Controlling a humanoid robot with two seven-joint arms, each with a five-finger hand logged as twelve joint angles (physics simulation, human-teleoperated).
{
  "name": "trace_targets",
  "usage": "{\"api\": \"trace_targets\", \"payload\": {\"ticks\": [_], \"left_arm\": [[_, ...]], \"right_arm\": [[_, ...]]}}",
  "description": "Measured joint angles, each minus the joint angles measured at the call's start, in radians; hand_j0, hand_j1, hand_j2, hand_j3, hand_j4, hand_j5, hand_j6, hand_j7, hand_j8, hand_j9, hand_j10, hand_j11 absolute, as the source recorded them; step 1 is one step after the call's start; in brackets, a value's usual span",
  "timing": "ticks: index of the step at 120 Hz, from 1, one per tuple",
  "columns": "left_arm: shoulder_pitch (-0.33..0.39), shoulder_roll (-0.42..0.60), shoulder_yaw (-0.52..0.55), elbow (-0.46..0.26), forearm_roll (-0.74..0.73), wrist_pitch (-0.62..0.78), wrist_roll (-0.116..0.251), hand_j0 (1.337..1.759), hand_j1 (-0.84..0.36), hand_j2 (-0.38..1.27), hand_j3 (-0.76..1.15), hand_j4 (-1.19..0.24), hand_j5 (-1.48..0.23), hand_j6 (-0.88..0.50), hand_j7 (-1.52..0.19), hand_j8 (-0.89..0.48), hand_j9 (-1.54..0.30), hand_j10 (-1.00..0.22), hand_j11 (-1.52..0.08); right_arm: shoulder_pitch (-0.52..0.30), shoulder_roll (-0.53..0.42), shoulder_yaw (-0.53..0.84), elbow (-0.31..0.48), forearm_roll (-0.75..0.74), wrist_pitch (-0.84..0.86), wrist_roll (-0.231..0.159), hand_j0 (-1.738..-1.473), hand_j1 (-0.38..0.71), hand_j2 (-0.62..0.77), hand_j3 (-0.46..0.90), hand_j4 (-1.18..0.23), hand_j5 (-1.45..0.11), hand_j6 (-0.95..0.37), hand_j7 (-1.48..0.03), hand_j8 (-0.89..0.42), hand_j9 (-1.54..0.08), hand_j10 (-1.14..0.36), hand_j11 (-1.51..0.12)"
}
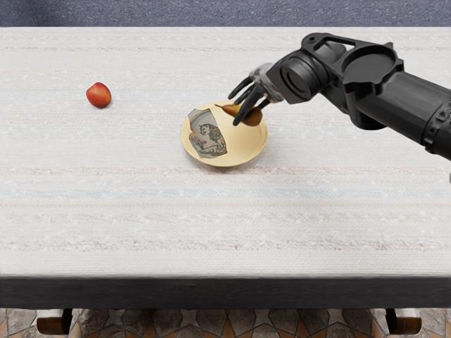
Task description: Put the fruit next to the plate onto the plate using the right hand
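right hand: the right hand [248, 101] hangs over the far-right rim of the plate [243, 142], with dark fingers [241, 117] curled around a brown pear [254, 117]. One or two fingers stick out loosely, so it's a wrap and not a tight fist.

pear: it's in the hand, over the plate's back edge with the stem pointing left toward the middle. I can't tell if it's touching the plate or just above it.

why held like that: my guess is the arm reaches in low from the right so the pear comes in over the rim and can be let go inside.

plate: it sits mid-bench with a picture [206, 134] on its left half. The right half is bare, which is handy for a landing spot.

other fruit: a red fruit [99, 94] sits well apart to the left (too far off to be the one meant, I reckon).

room: there's lots of open bench [225, 225] all around the plate, and every bench edge is well away.

risk: a pear dropped right on the rim could roll back off, so I'd go a bit further in.

left arm: it isn't showing.
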Motion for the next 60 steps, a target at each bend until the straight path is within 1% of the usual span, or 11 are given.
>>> {"api": "trace_targets", "payload": {"ticks": [7, 14, 21, 26, 32, 34, 39, 44, 48, 54, 60], "left_arm": [[0.0, 0.0, 0.0, 0.0, 0.0, 0.0, 0.0, 1.658, 0.35, 0.0, 0.0, 0.0, 0.0, 0.0, 0.0, 0.0, 0.0, 0.0, 0.0], [0.0, 0.0, 0.0, 0.0, 0.0, 0.0, 0.0, 1.658, 0.35, 0.0, 0.0, 0.0, 0.0, 0.0, 0.0, 0.0, 0.0, 0.0, 0.0], [0.0, 0.0, 0.0, 0.0, 0.0, 0.0, 0.0, 1.658, 0.35, 0.0, 0.0, 0.0, 0.0, 0.0, 0.0, 0.0, 0.0, 0.0, 0.0], [0.0, 0.0, 0.0, 0.0, 0.0, 0.0, 0.0, 1.658, 0.35, 0.0, 0.0, 0.0, 0.0, 0.0, 0.0, 0.0, 0.0, 0.0, 0.0], [0.0, 0.0, 0.0, 0.0, 0.0, 0.0, 0.0, 1.658, 0.35, 0.0, 0.0, 0.0, 0.0, 0.0, 0.0, 0.0, 0.0, 0.0, 0.0], [0.0, 0.0, 0.0, 0.0, 0.0, 0.0, 0.0, 1.658, 0.35, 0.0, 0.0, 0.0, 0.0, 0.0, 0.0, 0.0, 0.0, 0.0, 0.0], [0.0, 0.0, 0.0, 0.0, 0.0, 0.0, 0.0, 1.658, 0.35, 0.0, 0.0, 0.0, 0.0, 0.0, 0.0, 0.0, 0.0, 0.0, 0.0], [0.0, 0.0, 0.0, 0.0, 0.0, 0.0, 0.0, 1.658, 0.35, 0.0, 0.0, 0.0, 0.0, 0.0, 0.0, 0.0, 0.0, 0.0, 0.0], [-0.001, 0.0, 0.0, 0.0, 0.0, 0.0, 0.0, 1.658, 0.35, 0.0, 0.0, 0.0, 0.0, 0.0, 0.0, 0.0, 0.0, 0.0, 0.0], [0.0, 0.0, 0.001, 0.0, 0.0, 0.0, 0.0, 1.658, 0.35, 0.0, 0.0, 0.0, 0.0, 0.0, 0.0, 0.0, 0.0, 0.0, 0.0], [-0.007, 0.0, 0.001, 0.0, 0.0, 0.0, 0.0, 1.658, 0.35, 0.0, 0.0, 0.0, 0.0, 0.0, 0.0, 0.0, 0.0, 0.0, 0.0]], "right_arm": [[0.0, 0.002, 0.001, -0.003, -0.017, -0.001, 0.0, -1.654, 0.07, 0.2, 0.0, -0.55, -0.73, -0.4, -0.72, -0.31, -0.74, -0.28, -0.75], [-0.002, 0.004, 0.002, -0.005, -0.026, -0.002, 0.0, -1.655, -0.03, 0.15, 0.0, -0.41, -0.56, -0.3, -0.54, -0.23, -0.56, -0.21, -0.57], [-0.004, 0.005, 0.007, -0.005, -0.029, -0.001, 0.0, -1.656, -0.1, 0.11, 0.0, -0.32, -0.42, -0.23, -0.41, -0.18, -0.43, -0.16, -0.43], [-0.005, 0.005, 0.034, 0.002, -0.029, 0.009, 0.0, -1.656, -0.14, 0.09, 0.0, -0.26, -0.35, -0.19, -0.34, -0.15, -0.35, -0.14, -0.36], [-0.007, -0.026, 0.105, 0.047, -0.028, 0.065, 0.0, -1.656, -0.18, 0.07, 0.0, -0.21, -0.28, -0.15, -0.27, -0.12, -0.28, -0.11, -0.28], [-0.012, -0.053, 0.139, 0.077, -0.027, 0.099, 0.0, -1.657, -0.2, 0.07, 0.0, -0.19, -0.26, -0.14, -0.25, -0.11, -0.26, -0.1, -0.26], [-0.046, -0.162, 0.247, 0.186, -0.023, 0.216, 0.0, -1.657, -0.22, 0.05, 0.0, -0.16, -0.21, -0.12, -0.21, -0.1, -0.22, -0.09, -0.22], [-0.109, -0.293, 0.358, 0.304, -0.01, 0.332, 0.0, -1.657, -0.24, 0.04, 0.0, -0.14, -0.18, -0.1, -0.18, -0.08, -0.18, -0.08, -0.18], [-0.174, -0.397, 0.431, 0.378, 0.012, 0.398, 0.0, -1.657, -0.25, 0.04, 0.0, -0.12, -0.16, -0.09, -0.15, -0.07, -0.16, -0.07, -0.16], [-0.277, -0.552, 0.506, 0.453, 0.046, 0.464, 0.0, -1.657, -0.27, 0.03, 0.0, -0.1, -0.13, -0.07, -0.12, -0.06, -0.13, -0.06, -0.13], [-0.379, -0.684, 0.552, 0.497, 0.068, 0.505, 0.0, -1.658, -0.28, 0.02, 0.0, -0.08, -0.1, -0.06, -0.1, -0.05, -0.1, -0.05, -0.11]]}}
